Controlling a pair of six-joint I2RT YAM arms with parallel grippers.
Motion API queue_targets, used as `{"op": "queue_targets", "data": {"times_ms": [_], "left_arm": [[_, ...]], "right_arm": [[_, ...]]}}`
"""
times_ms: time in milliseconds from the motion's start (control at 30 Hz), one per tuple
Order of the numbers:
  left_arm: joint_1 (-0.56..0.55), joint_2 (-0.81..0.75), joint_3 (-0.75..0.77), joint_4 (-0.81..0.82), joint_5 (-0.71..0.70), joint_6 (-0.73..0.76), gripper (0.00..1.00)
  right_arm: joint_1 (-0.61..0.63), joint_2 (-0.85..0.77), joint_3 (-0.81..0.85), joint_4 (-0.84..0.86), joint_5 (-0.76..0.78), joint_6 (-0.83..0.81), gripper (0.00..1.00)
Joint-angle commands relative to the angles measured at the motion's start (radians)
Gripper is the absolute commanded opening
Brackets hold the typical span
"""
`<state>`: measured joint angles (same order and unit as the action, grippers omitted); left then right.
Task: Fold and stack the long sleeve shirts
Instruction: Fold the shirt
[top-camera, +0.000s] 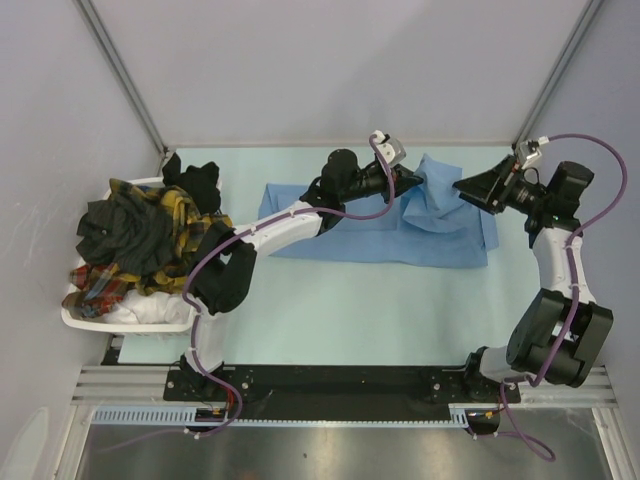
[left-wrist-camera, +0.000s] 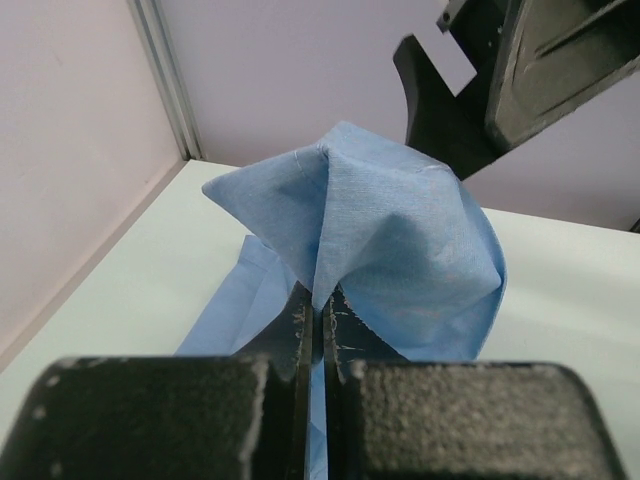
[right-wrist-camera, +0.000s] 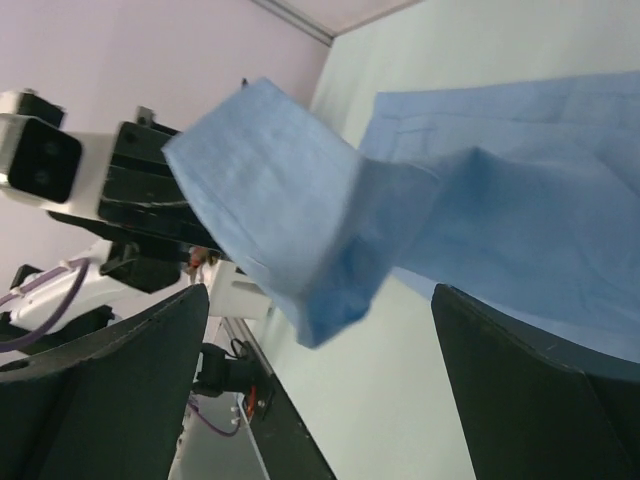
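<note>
- The blue shirt (top-camera: 400, 240) lies spread across the far middle of the bench (top-camera: 350, 310). One part near its right end is pulled up into a peak.
- The left fingers (left-wrist-camera: 290, 335) are pressed together on that peak, with a thin fold of cloth pinched between the tips. The cloth tents up and drapes away from them.
- The right fingers (right-wrist-camera: 110, 390) stand wide apart and hold nothing. They sit just beside the raised flap at the shirt's right end, and I see no contact.
- The other shirts (top-camera: 140, 240), dark and plaid, are heaped in the white basket (top-camera: 120, 322) at the left edge, well apart from the work.
- The step in hand looks like passing this raised part from the left fingers to the right fingers.
- To do it well, the pinch should hold only the layer meant to move. Lifting just enough for the cloth to clear the bench stops the rest from dragging.
- The free fingers should take hold of the raised part before the left ones let go, so the cloth does not drop.
- Laying the cloth down flat before letting go should prevent a bunched edge.
</note>
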<state>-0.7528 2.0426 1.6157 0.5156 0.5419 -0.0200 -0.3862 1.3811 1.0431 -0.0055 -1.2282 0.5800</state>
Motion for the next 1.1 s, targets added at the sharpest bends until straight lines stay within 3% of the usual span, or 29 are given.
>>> {"op": "queue_targets", "data": {"times_ms": [0,200,300,333,400,500,533,667,733,767,833,867,933,1067], "left_arm": [[-0.003,-0.019,-0.023,0.052,-0.002,-0.021,0.0],[-0.003,-0.038,-0.046,0.061,0.024,-0.025,0.0],[-0.005,-0.042,-0.046,0.038,0.023,-0.006,0.0],[-0.003,-0.05,-0.048,0.031,0.02,-0.003,0.0],[-0.002,-0.058,-0.059,0.023,0.003,0.0,0.0],[0.003,-0.068,-0.074,0.024,0.003,-0.005,0.0],[0.003,-0.074,-0.079,0.029,0.001,-0.006,0.0],[0.007,-0.084,-0.089,0.043,-0.019,-0.006,0.02],[0.013,-0.084,-0.088,0.029,-0.017,-0.006,0.17],[0.02,-0.084,-0.094,0.029,-0.011,-0.023,0.36],[0.038,-0.088,-0.106,0.04,0.024,-0.066,0.52],[0.047,-0.088,-0.106,0.047,0.053,-0.127,0.7],[0.073,-0.093,-0.105,0.078,0.154,-0.184,0.92],[0.089,-0.134,-0.102,0.055,0.253,-0.221,0.99]], "right_arm": [[0.036,0.004,0.014,0.279,-0.013,0.213,1.0],[0.11,0.074,0.018,0.438,0.026,0.328,0.93],[0.124,0.108,0.034,0.504,0.027,0.386,0.62],[0.122,0.119,0.04,0.512,0.026,0.392,0.47],[0.116,0.13,0.073,0.487,0.022,0.382,0.36],[0.106,0.15,0.116,0.473,0.004,0.373,0.04],[0.104,0.154,0.126,0.469,0.001,0.373,0.0],[0.084,0.145,0.141,0.46,-0.002,0.365,0.0],[0.079,0.135,0.152,0.411,-0.004,0.31,0.0],[0.079,0.13,0.176,0.33,-0.001,0.269,0.0],[0.081,0.13,0.198,0.271,-0.005,0.177,0.0],[0.083,0.13,0.208,0.242,-0.013,0.153,0.0],[0.092,0.122,0.248,0.103,-0.034,0.002,0.0],[0.125,0.088,0.351,-0.308,-0.039,-0.469,0.0]]}}
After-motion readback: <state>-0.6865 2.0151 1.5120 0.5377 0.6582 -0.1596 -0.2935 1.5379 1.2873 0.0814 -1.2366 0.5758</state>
